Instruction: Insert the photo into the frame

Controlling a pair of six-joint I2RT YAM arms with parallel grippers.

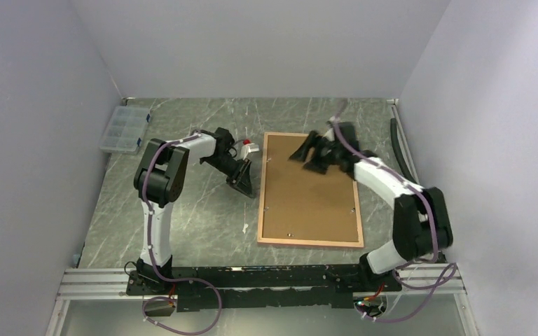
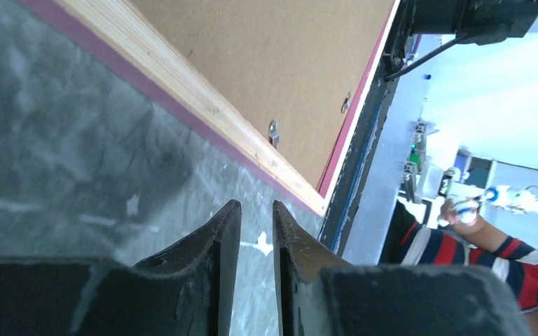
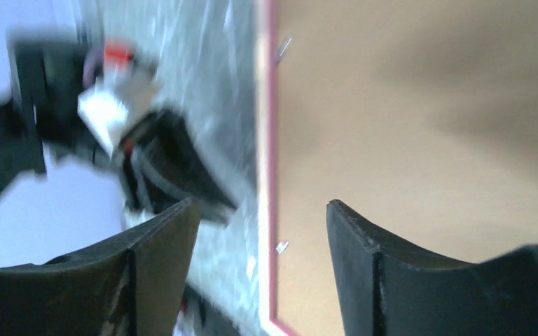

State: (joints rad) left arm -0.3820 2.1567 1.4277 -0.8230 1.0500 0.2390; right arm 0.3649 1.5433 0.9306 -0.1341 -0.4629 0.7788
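Desk (image 1: 196,224), green marbled; the frame (image 1: 309,243) lies flat on it, back up, with tan rails, a pink outer edge, and the brown backing board (image 1: 308,199) inside the rails; a small metal tab (image 2: 273,131) sits at the left rail. Left hand (image 1: 246,187) over bare desk just beside that rail, not touching it; fingers (image 2: 221,238) parted by a narrow slit, nothing between. Right hand (image 1: 307,162) over the far part of the backing board, jaws wide apart, empty; not touching the board. Clear compartment box (image 1: 121,129) at the far-left corner.
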